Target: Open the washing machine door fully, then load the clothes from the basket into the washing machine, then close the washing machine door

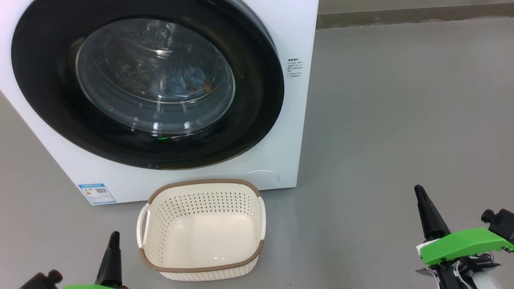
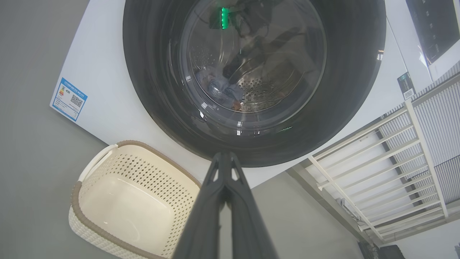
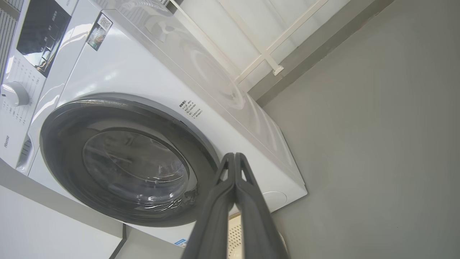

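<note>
The white washing machine (image 1: 293, 132) stands in front of me with its round black-rimmed door (image 1: 257, 104) shut flat against the front. Through the glass, light blue clothes (image 1: 192, 82) lie in the drum, also seen as clothes (image 2: 219, 88) in the left wrist view. The cream basket (image 1: 202, 184) with a brown rim sits on the floor below the door, nothing inside. My left gripper (image 1: 115, 235) is shut at the lower left, beside the basket. My right gripper (image 1: 417, 188) is shut at the lower right, well clear of the machine.
Grey floor (image 1: 381, 120) stretches to the right of the machine. A blue label sticker (image 1: 96, 194) marks the machine's lower left corner. A white railing (image 2: 377, 172) stands beside the machine in the left wrist view.
</note>
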